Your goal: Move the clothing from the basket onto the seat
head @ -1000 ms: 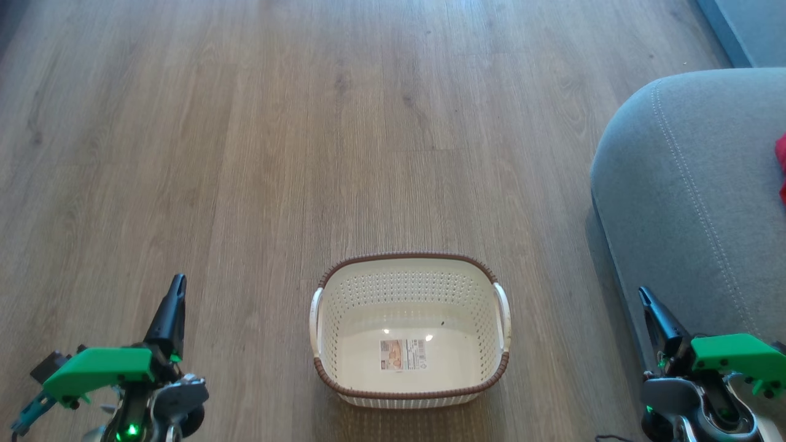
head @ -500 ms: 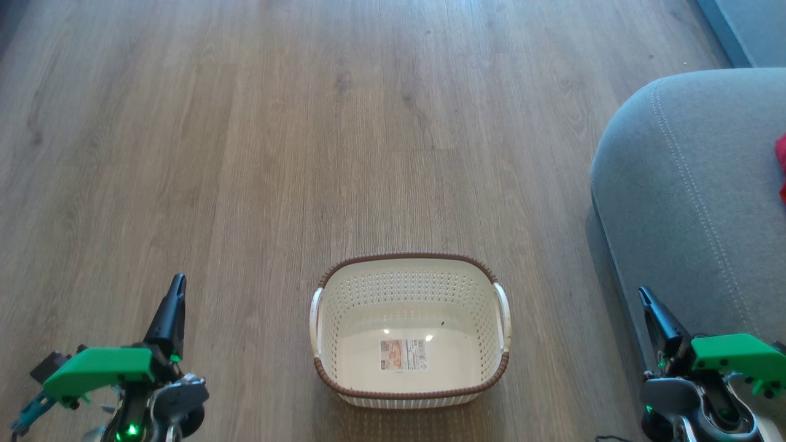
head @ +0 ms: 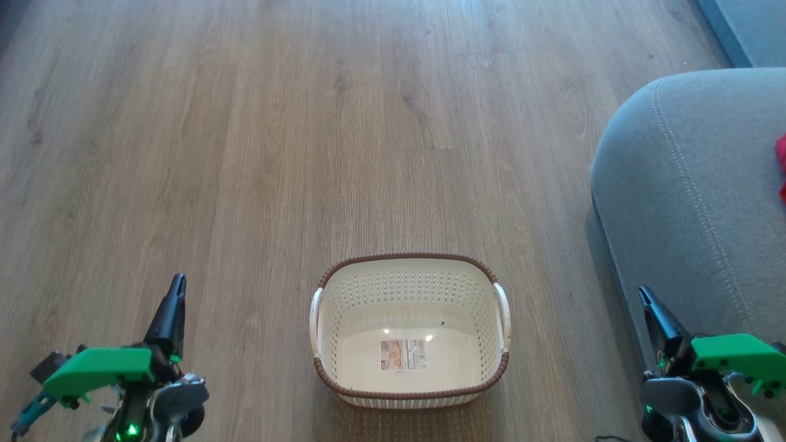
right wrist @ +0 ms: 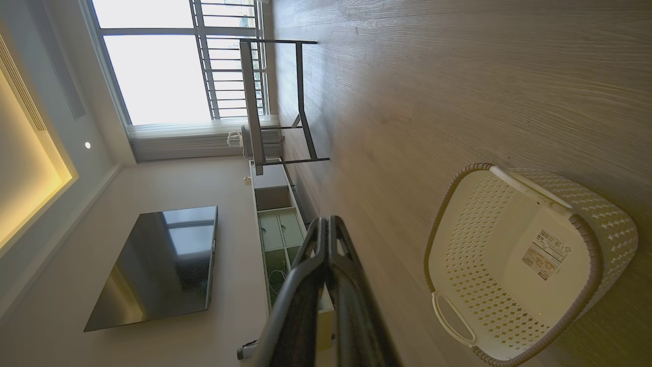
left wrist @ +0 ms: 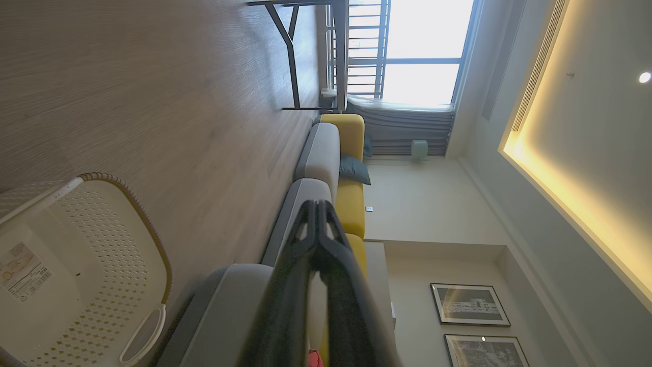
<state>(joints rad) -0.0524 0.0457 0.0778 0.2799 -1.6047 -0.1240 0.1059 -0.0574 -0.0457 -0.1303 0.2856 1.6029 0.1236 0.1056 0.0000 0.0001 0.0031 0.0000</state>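
Observation:
The cream perforated basket (head: pixel 408 255) with its brown rim stands on the floor at the lower centre, holding nothing but a label sticker (head: pixel 402 354). Its rim also shows in the left wrist view (left wrist: pixel 153 239) and the right wrist view (right wrist: pixel 443 204). The grey seat (head: pixel 694 184) rises at the right. A sliver of red clothing (head: pixel 781 166) lies on it at the frame edge. My left gripper (head: pixel 177 281) is shut, left of the basket and apart from it. My right gripper (head: pixel 643 293) is shut, over the left edge of the seat. Both hold nothing.
Wooden floor (head: pixel 307 123) spreads ahead and to the left of the basket. A blue-grey edge (head: pixel 746 27) sits at the top right corner. The wrist views show a dark-legged table (right wrist: pixel 275 102), a wall television (right wrist: pixel 158 265) and a grey-and-yellow sofa (left wrist: pixel 331 153).

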